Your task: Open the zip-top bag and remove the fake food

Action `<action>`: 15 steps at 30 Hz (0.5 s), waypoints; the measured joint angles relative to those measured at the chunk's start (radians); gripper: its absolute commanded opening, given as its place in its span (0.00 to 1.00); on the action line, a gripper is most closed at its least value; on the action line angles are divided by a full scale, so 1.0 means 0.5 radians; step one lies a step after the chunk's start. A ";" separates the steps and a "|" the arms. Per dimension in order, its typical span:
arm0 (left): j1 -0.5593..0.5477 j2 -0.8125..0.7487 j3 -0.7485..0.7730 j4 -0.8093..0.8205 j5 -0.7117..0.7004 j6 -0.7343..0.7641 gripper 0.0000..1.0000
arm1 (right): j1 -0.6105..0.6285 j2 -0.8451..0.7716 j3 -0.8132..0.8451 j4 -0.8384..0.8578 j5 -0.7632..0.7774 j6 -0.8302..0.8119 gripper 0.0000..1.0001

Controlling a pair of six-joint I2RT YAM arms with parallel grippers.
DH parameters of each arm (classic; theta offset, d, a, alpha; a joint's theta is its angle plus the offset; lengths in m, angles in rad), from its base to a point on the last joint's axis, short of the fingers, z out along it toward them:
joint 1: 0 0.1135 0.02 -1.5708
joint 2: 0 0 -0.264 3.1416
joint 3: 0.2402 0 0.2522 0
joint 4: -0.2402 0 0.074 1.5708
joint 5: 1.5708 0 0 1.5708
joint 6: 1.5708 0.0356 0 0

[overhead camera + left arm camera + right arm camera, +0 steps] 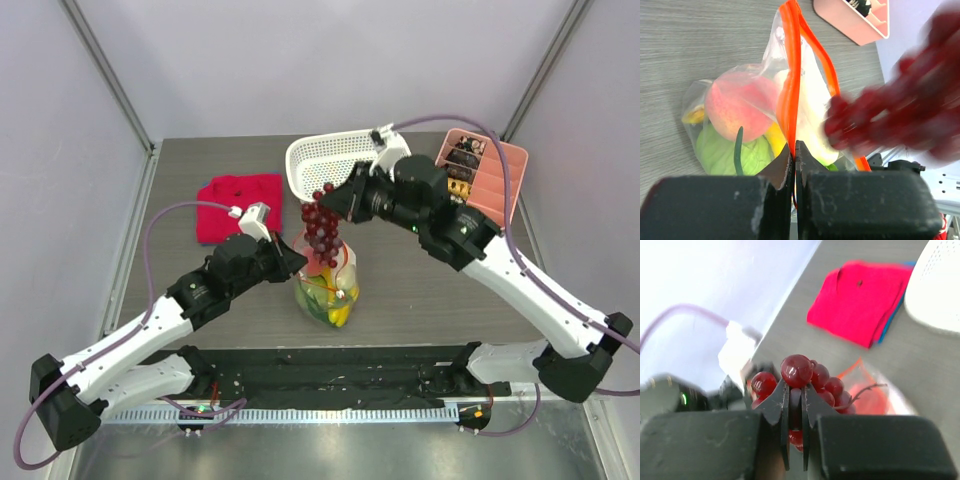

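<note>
The clear zip-top bag point(328, 290) stands at the table's middle with its orange-red zipper strip point(790, 90) parted. My left gripper point(297, 257) is shut on the strip's near end, as the left wrist view point(794, 150) shows. Inside the bag lie a pink-red fruit point(737, 102), a green piece point(720, 150), yellow bananas point(340, 313) and a white piece point(812, 115). My right gripper point(335, 205) is shut on the dark red grapes point(322, 228) and holds the bunch above the bag's mouth; the right wrist view shows them in the jaws point(797, 372).
A white perforated basket point(325, 160) stands behind the bag. A pink divided tray point(482, 175) with dark pieces is at the back right. A folded red cloth point(238, 205) lies at the back left.
</note>
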 measured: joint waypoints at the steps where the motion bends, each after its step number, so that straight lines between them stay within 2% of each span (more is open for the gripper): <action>1: 0.000 0.002 -0.002 -0.004 -0.008 0.003 0.00 | -0.027 0.047 0.076 0.002 0.001 -0.011 0.01; 8: 0.000 0.009 -0.002 -0.018 -0.037 0.040 0.00 | -0.487 0.494 0.490 0.051 -0.062 -0.069 0.01; 15: 0.000 0.018 -0.002 -0.015 -0.021 0.053 0.00 | -0.768 1.117 0.699 0.112 -0.011 -0.174 0.01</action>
